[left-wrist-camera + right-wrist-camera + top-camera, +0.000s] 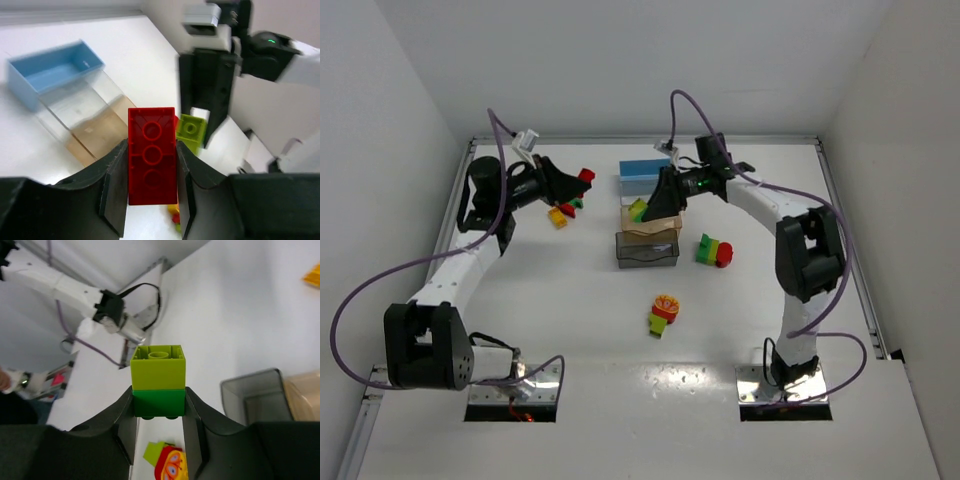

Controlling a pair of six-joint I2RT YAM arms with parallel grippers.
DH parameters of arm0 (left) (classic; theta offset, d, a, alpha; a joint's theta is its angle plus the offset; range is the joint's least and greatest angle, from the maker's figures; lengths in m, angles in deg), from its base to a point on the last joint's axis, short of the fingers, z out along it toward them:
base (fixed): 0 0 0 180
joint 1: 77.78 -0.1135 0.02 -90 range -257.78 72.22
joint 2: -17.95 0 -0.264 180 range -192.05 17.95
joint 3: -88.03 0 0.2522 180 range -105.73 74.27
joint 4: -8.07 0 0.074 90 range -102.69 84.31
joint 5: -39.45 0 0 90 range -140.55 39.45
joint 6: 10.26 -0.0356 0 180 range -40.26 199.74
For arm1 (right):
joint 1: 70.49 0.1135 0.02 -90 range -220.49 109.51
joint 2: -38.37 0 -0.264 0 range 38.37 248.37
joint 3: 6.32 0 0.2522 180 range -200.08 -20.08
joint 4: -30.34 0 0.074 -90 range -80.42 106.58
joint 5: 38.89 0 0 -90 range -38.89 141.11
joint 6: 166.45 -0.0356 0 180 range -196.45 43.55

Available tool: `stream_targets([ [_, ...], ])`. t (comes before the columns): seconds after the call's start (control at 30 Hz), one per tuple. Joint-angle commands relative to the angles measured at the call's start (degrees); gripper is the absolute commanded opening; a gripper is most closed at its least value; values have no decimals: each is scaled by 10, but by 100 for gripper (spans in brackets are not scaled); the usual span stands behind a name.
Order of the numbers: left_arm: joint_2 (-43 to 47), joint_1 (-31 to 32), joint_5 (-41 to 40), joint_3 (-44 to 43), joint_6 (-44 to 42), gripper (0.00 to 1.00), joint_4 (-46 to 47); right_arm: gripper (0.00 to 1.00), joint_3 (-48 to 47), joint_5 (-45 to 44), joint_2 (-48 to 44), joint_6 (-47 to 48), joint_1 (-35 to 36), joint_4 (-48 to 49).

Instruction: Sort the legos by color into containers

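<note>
The left fingers (115,187) are clamped on a long red brick (151,155), one finger against each long side. The brick's underside, with its three round sockets, faces the left wrist camera. In the top view this red brick sits upper left of centre, held above the bench (570,290) and to the left of the blue bin (645,175).

The right fingers (127,415) are closed on a green brick stack (158,380), a lime piece on top of a darker green one, gripped at the darker piece. In the top view the stack hangs at the left edge of the tan bin (652,222), in the middle of the frame.

The four bins stand in a column at the upper centre of the top view, blue farthest up, then a clear one, then tan and the grey bin (647,250) lowest, each against the next.

Loose legos lie on the bench. A small yellow, red and green clump (562,212) is just below the left fingers. A green, yellow and red clump (713,250) lies right of the grey bin. A third clump (665,312), with a round yellow-and-red piece on green, sits lower centre, well apart from the bins.
</note>
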Motion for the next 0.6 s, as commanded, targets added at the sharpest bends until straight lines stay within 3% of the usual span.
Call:
stream_targets([
  [0.0,-17,19,-65,-85,-84,0,-87,0,-14,-63,-73,178,-35,-158],
  [0.1,-76,63,-87,-164,-160,0,-187,0,-2,-118,-117,264,-57,-236],
  [0.2,-142,93,-93,-215,-182,0,-243,0,31,-147,-161,270,-85,-236],
  [0.37,-230,122,-93,-261,-201,1,-261,0,71,-173,-210,270,-136,-236],
  [0.47,-269,139,-71,-320,-253,4,-295,0,88,-179,-233,270,-164,-241],
  [0.57,-319,159,-54,-394,-333,4,-414,0,100,-179,-247,270,-187,-252],
])
